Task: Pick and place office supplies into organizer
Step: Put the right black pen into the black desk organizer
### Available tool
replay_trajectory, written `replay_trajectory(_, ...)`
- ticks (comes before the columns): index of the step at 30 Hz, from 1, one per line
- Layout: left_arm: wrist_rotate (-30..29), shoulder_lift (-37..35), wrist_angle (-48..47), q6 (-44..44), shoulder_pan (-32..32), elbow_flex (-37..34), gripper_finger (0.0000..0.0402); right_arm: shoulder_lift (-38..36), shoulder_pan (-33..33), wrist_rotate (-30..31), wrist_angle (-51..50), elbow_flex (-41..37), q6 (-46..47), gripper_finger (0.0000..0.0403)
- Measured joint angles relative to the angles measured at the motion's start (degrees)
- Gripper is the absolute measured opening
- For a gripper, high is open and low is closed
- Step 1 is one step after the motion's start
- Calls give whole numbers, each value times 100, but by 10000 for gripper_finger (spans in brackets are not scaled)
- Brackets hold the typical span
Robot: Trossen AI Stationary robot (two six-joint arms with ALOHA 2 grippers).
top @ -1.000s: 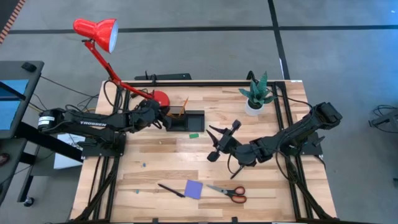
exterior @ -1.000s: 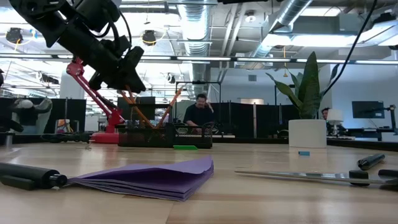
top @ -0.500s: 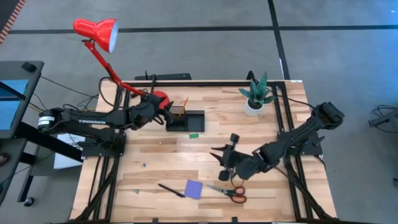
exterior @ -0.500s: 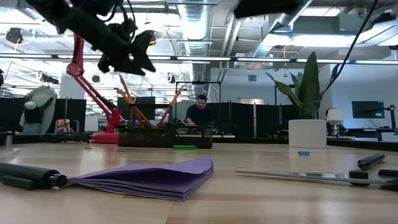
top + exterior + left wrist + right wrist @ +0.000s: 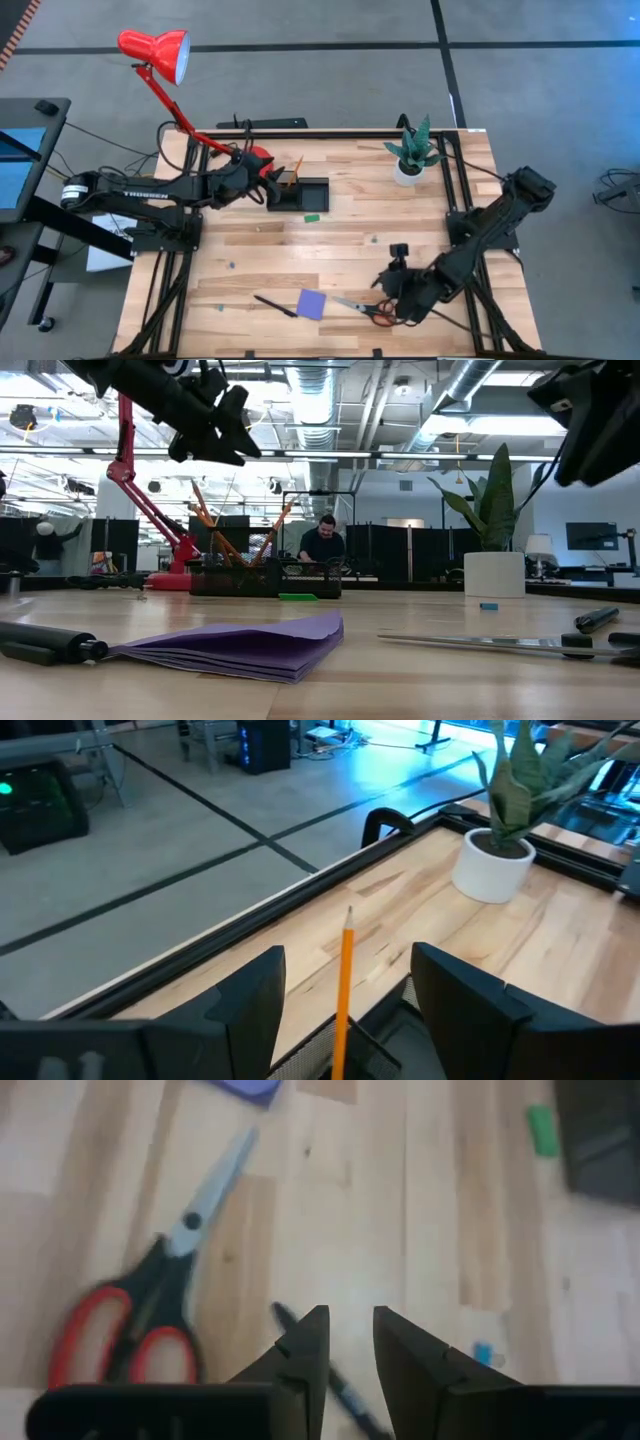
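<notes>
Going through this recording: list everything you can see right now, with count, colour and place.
desk lamp: one, red, back left of the table
organizer: one, black, beside the lamp's base
pencils: several, orange, standing tilted in the organizer
eraser: one, green, on the table just in front of the organizer
notepad: one, purple, front centre
scissors: one pair, red handles, right of the notepad
pens: two, black, one left of the notepad, the other by the scissors
potted plant: one, green in a white pot, back right
people: two, in the room beyond the table
left end effector: open, above the organizer's pencils
right end effector: fingers slightly apart, empty, above the pen by the scissors
</notes>
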Motion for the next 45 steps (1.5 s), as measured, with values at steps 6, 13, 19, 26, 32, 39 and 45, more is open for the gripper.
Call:
replay_trajectory(6, 5, 0, -33, -102, -145, 0, 209, 59, -223, -67, 632, 42, -411, 77)
replay_trajectory(13, 158, 0, -86, -143, -424, -2, 209, 59, -613, -1474, -380, 38, -370, 82)
replay_trajectory(19, 793, 0, -88, -417, -685, 0, 209, 59, -855, -1545, -566, 39, -363, 123)
replay_trajectory(26, 1018, 0, -88, -424, -998, -2, 209, 59, -821, -1648, -827, -208, -417, 188)
replay_trajectory(32, 1027, 0, -88, -424, -1093, -2, 209, 59, -794, -1615, -123, -568, -333, 209)
replay_trajectory(39, 1027, 0, -91, -424, -1093, -2, 209, 59, -894, -1644, 667, -1057, -371, 195)
replay_trajectory(45, 1025, 0, -203, -426, -1093, -4, 209, 59, -832, -1656, 1217, -1351, -369, 180)
